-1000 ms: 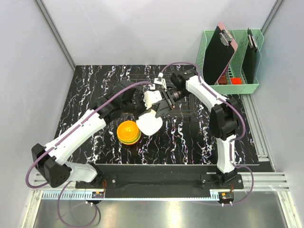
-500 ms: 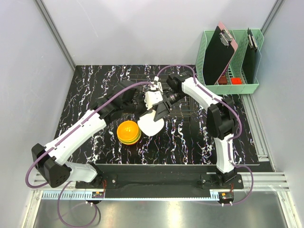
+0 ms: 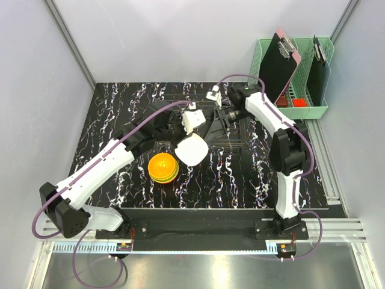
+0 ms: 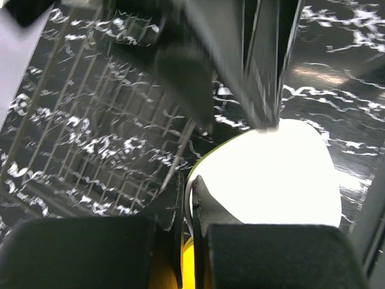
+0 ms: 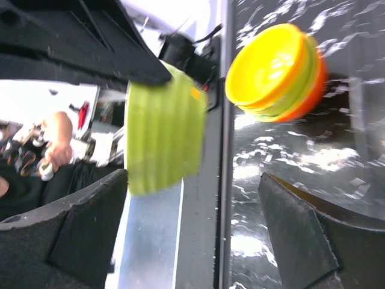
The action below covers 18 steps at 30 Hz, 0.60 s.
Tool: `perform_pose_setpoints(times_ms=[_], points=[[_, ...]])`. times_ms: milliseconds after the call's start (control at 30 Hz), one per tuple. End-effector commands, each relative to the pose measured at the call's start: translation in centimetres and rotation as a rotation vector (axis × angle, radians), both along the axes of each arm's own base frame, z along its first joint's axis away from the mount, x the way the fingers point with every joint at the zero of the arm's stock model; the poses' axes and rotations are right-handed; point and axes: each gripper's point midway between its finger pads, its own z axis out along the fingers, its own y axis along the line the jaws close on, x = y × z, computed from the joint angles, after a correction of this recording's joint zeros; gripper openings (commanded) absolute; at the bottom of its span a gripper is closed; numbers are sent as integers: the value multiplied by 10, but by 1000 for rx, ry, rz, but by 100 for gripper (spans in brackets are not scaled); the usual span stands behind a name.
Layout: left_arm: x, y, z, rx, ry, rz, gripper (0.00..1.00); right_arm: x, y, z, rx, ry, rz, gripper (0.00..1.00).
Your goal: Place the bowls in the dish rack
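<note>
With the left gripper (image 4: pixel 190 198) pinching the tilted lime green bowl (image 3: pixel 191 149) by its rim just beside the dish rack (image 4: pixel 90 138), it should probably lift over the wire wall, avoiding the right gripper (image 3: pixel 213 125), whose jaws are spread and empty.

The left gripper (image 3: pixel 182 137) is holding the lime green bowl (image 3: pixel 192 149) tilted beside the stacked bowls (image 3: pixel 162 167); the right gripper (image 3: pixel 215 126) is hovering over the dish rack (image 3: pixel 243 134).

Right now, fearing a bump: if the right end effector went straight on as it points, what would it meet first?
Probably the lime green bowl that the left end effector holds; it sits slightly off centre ahead of the open right end effector, though depth is unclear.
</note>
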Motion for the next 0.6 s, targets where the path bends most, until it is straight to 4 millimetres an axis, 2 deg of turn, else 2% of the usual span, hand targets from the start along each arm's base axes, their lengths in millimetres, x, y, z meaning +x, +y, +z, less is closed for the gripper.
perform_pose_setpoints(times_ms=[0,200,267,367,567], points=[[6,5,51,-105,-103,65,0,-27,-22,40,-25,195,-39,96],[5,0,59,-139,-72,70,0,-38,-18,47,-29,166,-15,99],[4,-1,72,-151,-90,65,0,-38,-20,45,-45,154,-15,100],[3,2,89,-162,-102,80,0,-37,-21,52,-50,122,-20,99],[-11,17,86,-123,-131,63,0,-37,-23,61,-58,81,-29,100]])
